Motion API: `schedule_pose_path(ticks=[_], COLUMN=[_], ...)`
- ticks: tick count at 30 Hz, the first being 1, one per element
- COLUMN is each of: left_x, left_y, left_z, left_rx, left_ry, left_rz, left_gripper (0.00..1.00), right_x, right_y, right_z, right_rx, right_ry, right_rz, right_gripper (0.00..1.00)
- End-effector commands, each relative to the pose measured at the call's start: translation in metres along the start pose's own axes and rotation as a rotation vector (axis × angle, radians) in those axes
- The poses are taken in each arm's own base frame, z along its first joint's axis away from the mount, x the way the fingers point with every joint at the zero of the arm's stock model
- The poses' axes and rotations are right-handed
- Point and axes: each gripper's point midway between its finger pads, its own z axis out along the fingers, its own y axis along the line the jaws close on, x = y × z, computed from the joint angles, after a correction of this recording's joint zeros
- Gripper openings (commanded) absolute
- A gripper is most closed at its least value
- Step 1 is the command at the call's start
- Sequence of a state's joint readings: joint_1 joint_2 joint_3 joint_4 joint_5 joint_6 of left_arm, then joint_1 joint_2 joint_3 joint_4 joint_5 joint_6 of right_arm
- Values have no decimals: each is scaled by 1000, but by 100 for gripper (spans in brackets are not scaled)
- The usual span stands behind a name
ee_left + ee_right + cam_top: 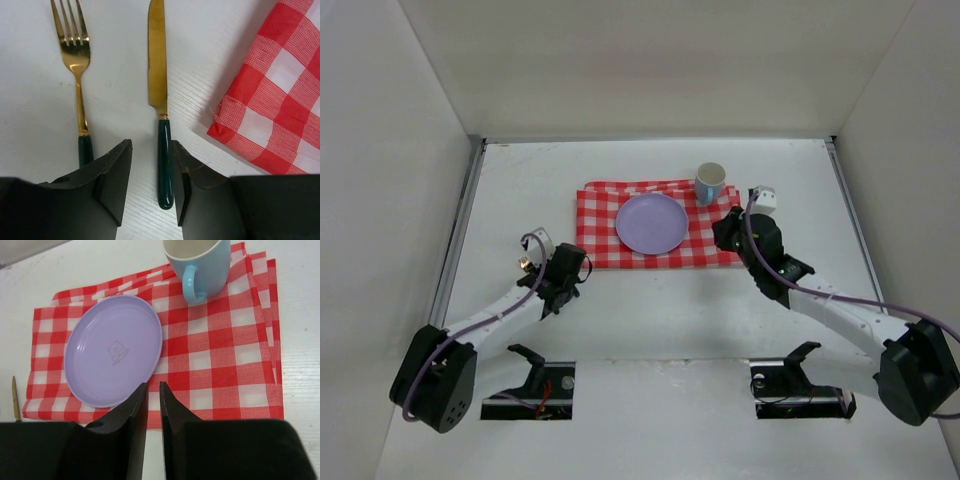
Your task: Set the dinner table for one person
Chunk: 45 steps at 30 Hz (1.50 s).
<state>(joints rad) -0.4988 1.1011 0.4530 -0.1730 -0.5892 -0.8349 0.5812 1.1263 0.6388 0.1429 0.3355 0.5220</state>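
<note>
A matte white dinner table (650, 320) fills the view from above, with both arm bases at its near edge. A red-and-white checked cloth (705, 245) lies in the middle of the table, towards the far edge. A lilac plate (652, 223) sits on the centre of the cloth, and a light blue cup (710, 183) stands upright on its far right corner. On the bare table just left of the cloth's near left corner, a gold knife (158, 75) and a gold fork (75, 60) with dark green handles lie side by side, the fork on the left. The left gripper (151, 150) is spread open astride the knife's handle. The right gripper (153, 387) hangs over the cloth's near edge beside the plate, its fingers almost together and holding nothing.
</note>
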Motion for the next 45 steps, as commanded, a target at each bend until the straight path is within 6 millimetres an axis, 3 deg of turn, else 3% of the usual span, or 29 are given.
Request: schedule_pose_path(ticks=[1,11,18,22,26,33,34,37,41,45], left_x=[-4,16,21,27,34,34,33,22,-22,-57], left_y=[-12,-18,-10,-10,-8,-11,-11,-11,-15,-48], left_z=[-2,0,3,3,8,13,12,7,-20,-59], left_rx=[9,9,0,5,-10,5,7,18,47,148], left_ry=[-6,30,38,54,75,82,80,60,-57,-137], left_rz=[-7,38,36,45,33,19,15,3,12,67], left_gripper=[34,28,14,14,20,20,15,4,1,1], right_x=[-28,-26,-26,-30,-32,-30,-30,-33,-38,-42], right_y=[19,21,20,19,18,18,17,17,11,5], right_z=[-5,-1,-3,-6,-8,-7,-7,-9,-12,-13], right_rx=[-87,-87,-88,-92,-96,-92,-90,-93,-82,-68], right_ry=[-89,-82,-86,-100,-108,-102,-100,-113,-132,-153], right_rz=[65,56,61,70,78,74,70,80,88,111], right_gripper=[22,27,32,33,34,34,34,34,35,37])
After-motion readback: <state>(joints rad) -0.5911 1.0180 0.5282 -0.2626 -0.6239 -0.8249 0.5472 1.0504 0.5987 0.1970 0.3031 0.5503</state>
